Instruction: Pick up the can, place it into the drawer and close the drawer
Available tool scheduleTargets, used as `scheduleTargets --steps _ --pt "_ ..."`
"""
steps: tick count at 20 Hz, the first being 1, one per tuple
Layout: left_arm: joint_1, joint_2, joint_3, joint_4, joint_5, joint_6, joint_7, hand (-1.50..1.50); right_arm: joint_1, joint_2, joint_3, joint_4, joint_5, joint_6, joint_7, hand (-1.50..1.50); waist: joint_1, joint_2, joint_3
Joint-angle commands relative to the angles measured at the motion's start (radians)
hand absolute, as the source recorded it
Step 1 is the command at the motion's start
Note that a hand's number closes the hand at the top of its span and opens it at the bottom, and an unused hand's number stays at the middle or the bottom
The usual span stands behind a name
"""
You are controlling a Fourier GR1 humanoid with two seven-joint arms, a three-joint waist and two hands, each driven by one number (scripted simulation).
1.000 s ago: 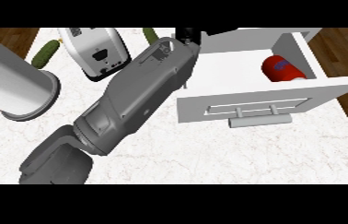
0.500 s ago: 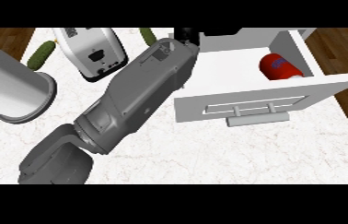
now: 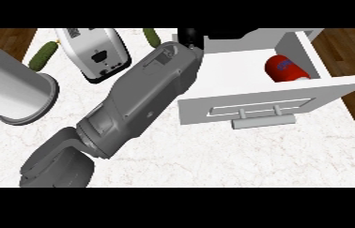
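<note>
Two of the three steps look done: the red can (image 3: 286,68) lies inside the open drawer (image 3: 257,110), at its right end, with no hand on it. Closing is what is left, since the drawer front and its handle stand well out over the counter (image 3: 208,156). One forearm crosses from lower left, probably the left hand (image 3: 189,34), showing black by the drawer's far left corner. Whether that hand is open or closed cannot be told from here.

A white toaster (image 3: 97,53) stands in the upper left of the frame on the pale marbled surface (image 3: 229,156), with a green cucumber (image 3: 42,56) just left of it. A second cucumber (image 3: 151,37) lies at the top centre, and a grey metal cylinder (image 3: 21,93) stands at the left edge.
</note>
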Motion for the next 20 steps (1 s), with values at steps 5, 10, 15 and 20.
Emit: scheduleTargets --steps 5,10,15,20 --pt "-0.030 0.000 0.021 -0.006 0.047 -0.004 -0.079 -1.50 -0.082 -0.060 0.017 -0.052 0.209 0.080 -0.156 -1.50 0.019 0.003 0.000" --pt "-0.019 0.000 -0.009 -0.044 0.059 0.008 -0.110 -1.50 -0.167 -0.034 0.156 -0.103 0.461 0.043 -0.157 -1.50 0.056 -0.001 -0.001" --pt "-0.018 0.000 -0.007 -0.040 0.071 -0.009 -0.091 -1.50 -0.298 -0.047 0.289 -0.049 0.708 -0.016 -0.135 -1.50 0.089 -0.004 -0.002" --pt "-0.042 0.000 -0.003 -0.041 0.081 0.029 -0.064 -1.50 -0.312 -0.025 0.473 0.070 0.977 -0.049 -0.253 -1.50 0.083 -0.008 -0.001"
